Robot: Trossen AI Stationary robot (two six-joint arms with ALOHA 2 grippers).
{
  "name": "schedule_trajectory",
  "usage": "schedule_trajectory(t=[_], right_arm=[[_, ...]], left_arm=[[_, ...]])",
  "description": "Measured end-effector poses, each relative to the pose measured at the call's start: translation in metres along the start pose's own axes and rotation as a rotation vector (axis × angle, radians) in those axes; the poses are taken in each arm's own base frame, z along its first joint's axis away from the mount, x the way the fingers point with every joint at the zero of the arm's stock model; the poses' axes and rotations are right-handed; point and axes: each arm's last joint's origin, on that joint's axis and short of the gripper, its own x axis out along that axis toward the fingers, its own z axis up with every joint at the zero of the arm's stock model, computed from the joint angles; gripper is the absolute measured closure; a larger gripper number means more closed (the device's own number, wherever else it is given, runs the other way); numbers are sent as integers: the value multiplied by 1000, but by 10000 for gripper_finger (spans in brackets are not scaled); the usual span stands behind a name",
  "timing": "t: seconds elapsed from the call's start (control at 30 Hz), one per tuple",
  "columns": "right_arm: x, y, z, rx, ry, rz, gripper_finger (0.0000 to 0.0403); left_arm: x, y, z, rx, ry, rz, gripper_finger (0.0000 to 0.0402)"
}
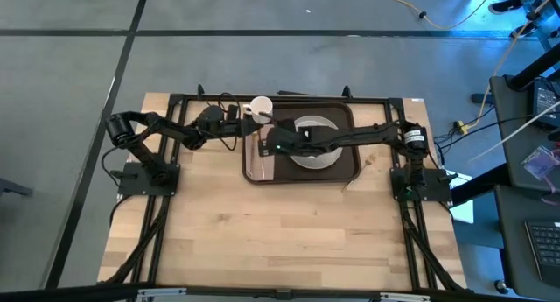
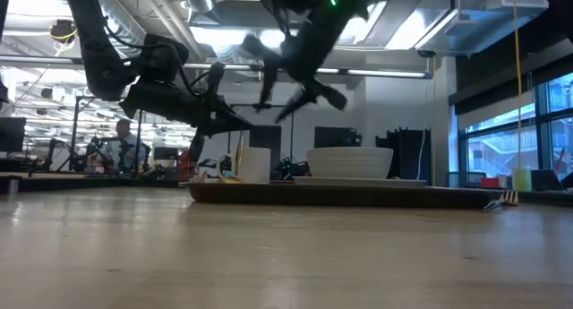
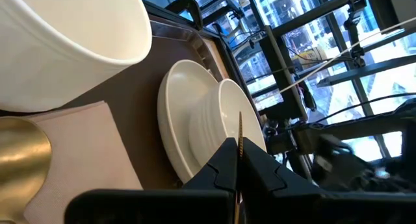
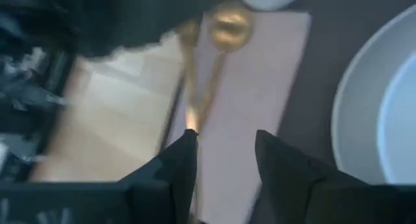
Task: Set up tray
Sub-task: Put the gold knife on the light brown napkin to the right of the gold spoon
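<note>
The dark brown tray lies at the table's far middle. It carries a white plate with a bowl on it, a white cup and a tan-pink napkin. A gold spoon lies on the napkin. My left gripper is at the tray's left edge near the cup, shut on a thin gold utensil. My right gripper hangs open above the napkin, holding nothing; the low view shows it raised clear of the tray. My left gripper pinches a thin gold utensil between its two fingertips. The piece shows edge-on and sticks out past the fingers toward the plate. Which part of the utensil it holds, I cannot tell.
Bare wooden table spreads on the near side of the tray. A small gold item lies on the table by the tray's near right corner. The room behind holds desks, and a person sits far off.
</note>
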Motion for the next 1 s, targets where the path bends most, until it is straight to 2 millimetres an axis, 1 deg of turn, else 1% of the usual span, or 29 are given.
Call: schedule_trajectory(t=[0.07, 0.13, 0.23, 0.4, 0.5, 0.6, 0.87, 1.0], right_arm=[[-2, 6, 4, 1, -1, -8, 247], [4, 13, 3, -18, 3, -2, 247], [20, 18, -1, -40, 42, -39, 247], [39, 25, -5, -90, 92, -151, 247], [47, 33, -5, -115, 103, -132, 247], [54, 35, -7, -130, 119, -126, 247], [55, 34, -8, -137, 117, -144, 247], [55, 34, -6, -205, 78, -161, 246]], left_arm=[[0, 0, 0, 0, 0, -1, 400], [0, 0, 0, 0, 1, -1, 400], [0, -1, 0, -6, -2, -6, 400], [0, -1, 0, -6, 5, -12, 400], [0, -1, 0, -1, 9, -12, 400], [0, 0, 1, 0, 9, -12, 400], [-1, 2, 4, -9, 3, -11, 400], [-2, 2, 6, -26, -3, -9, 400]])
